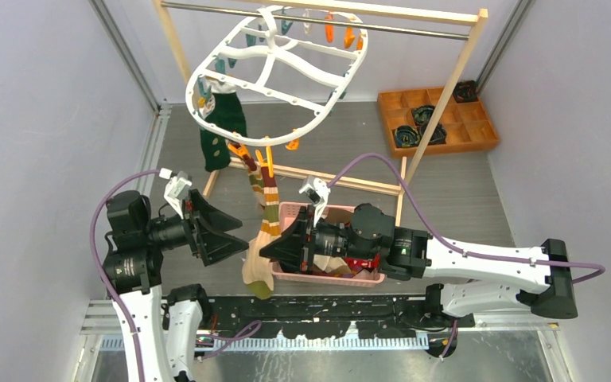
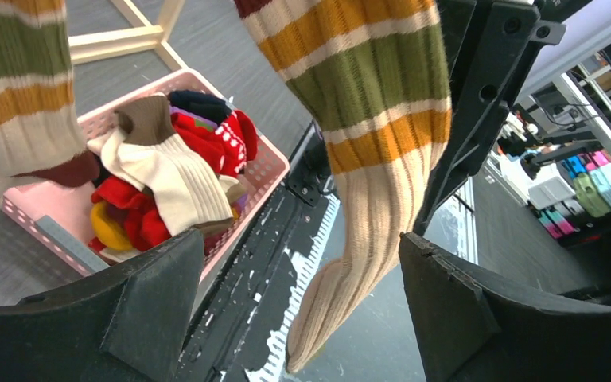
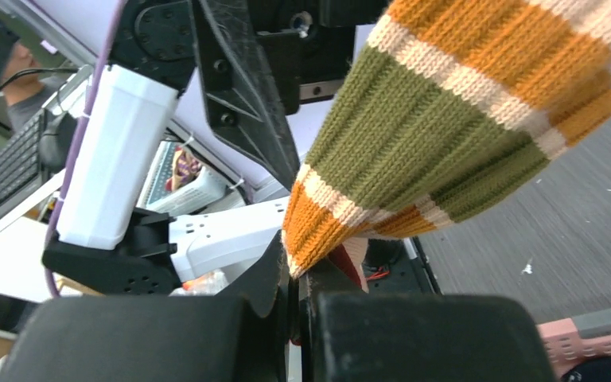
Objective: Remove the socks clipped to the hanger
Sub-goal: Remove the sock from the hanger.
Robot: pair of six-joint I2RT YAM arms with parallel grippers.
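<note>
The white oval hanger point(image 1: 274, 60) hangs from the rack rail. A dark green sock point(image 1: 221, 131) is clipped at its left. Two striped socks point(image 1: 266, 195), in orange, green, maroon and cream, hang from orange clips point(image 1: 261, 157) at its front edge. My right gripper point(image 1: 272, 247) is shut on the edge of one striped sock point(image 3: 445, 119); its jaws point(image 3: 294, 274) pinch the orange band. My left gripper point(image 1: 237, 231) is open. In its wrist view point(image 2: 301, 239) the cream foot point(image 2: 350, 263) of a striped sock hangs in the gap between the fingers. A second striped sock point(image 2: 16, 103) hangs to the left.
A pink basket point(image 1: 294, 211) holding several loose socks point(image 2: 175, 159) stands under my right wrist. The wooden rack's base bar point(image 1: 342, 179) crosses behind it and its post point(image 1: 445, 103) rises at the right. A wooden compartment tray point(image 1: 477, 131) with rolled socks sits at the back right.
</note>
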